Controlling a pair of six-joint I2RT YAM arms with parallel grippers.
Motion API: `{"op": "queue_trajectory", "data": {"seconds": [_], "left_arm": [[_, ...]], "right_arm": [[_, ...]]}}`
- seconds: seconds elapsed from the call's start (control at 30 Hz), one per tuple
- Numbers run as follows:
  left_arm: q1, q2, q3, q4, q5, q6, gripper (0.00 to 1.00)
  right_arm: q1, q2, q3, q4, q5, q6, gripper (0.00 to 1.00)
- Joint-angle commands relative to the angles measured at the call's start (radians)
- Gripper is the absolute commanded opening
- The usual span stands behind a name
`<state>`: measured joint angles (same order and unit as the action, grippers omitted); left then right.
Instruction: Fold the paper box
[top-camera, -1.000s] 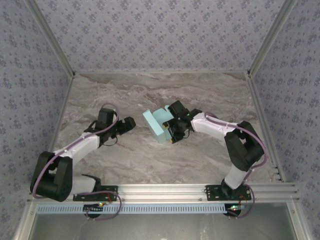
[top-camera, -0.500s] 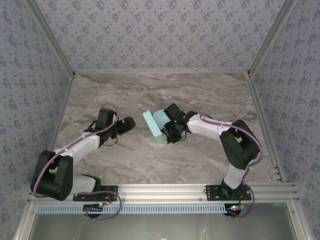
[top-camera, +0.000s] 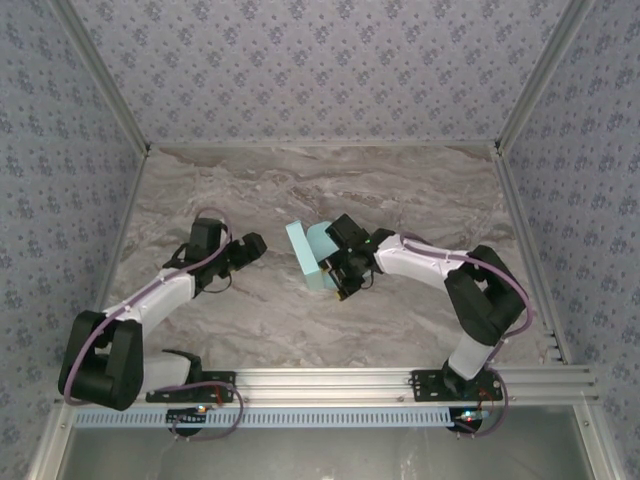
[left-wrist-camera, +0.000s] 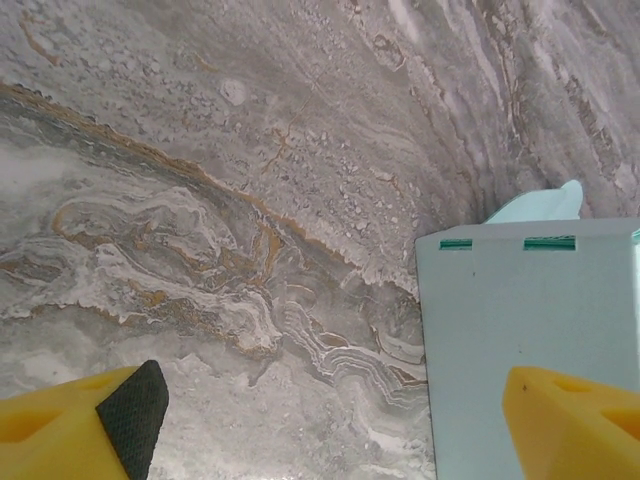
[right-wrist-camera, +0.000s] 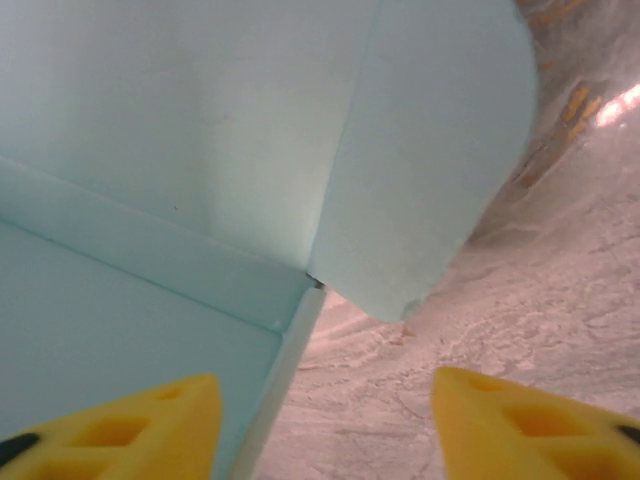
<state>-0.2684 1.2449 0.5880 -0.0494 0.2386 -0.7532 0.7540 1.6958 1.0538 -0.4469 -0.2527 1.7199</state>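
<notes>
The left gripper (top-camera: 252, 247) hangs over the marbled surface (top-camera: 420, 190), released, jaws wide with nothing between them. Near its right, the paper box (top-camera: 308, 254) stands tilted mid-surface, its right part hidden behind the right gripper (top-camera: 345, 272). That gripper's jaws are also spread; whether a finger touches the card is unclear.

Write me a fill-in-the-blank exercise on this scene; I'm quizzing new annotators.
In the top view, the paper box lies nearest the ____ gripper. The left gripper hangs above the marbled table with its jaws ____. The fingertips of both grippers are coloured ____.
Missing words: right; open; yellow.
</notes>
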Motion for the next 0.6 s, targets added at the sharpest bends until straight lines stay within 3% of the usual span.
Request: {"op": "queue_trajectory", "data": {"seconds": [0.0, 0.23, 0.5, 0.57], "left_arm": [[0.006, -0.019, -0.004, 0.0, 0.005, -0.011, 0.89], [0.006, 0.005, 0.016, -0.006, 0.03, -0.029, 0.89], [0.006, 0.029, 0.033, -0.018, 0.057, -0.031, 0.89], [0.006, 0.028, 0.032, -0.018, 0.06, -0.034, 0.89]], "right_arm": [[-0.024, -0.008, -0.019, 0.038, -0.038, 0.065, 0.66], [-0.026, 0.035, -0.042, 0.216, -0.103, 0.255, 0.63], [0.013, 0.063, -0.033, 0.273, -0.097, 0.335, 0.43], [0.009, 0.057, -0.046, 0.284, -0.094, 0.333, 0.34]]}}
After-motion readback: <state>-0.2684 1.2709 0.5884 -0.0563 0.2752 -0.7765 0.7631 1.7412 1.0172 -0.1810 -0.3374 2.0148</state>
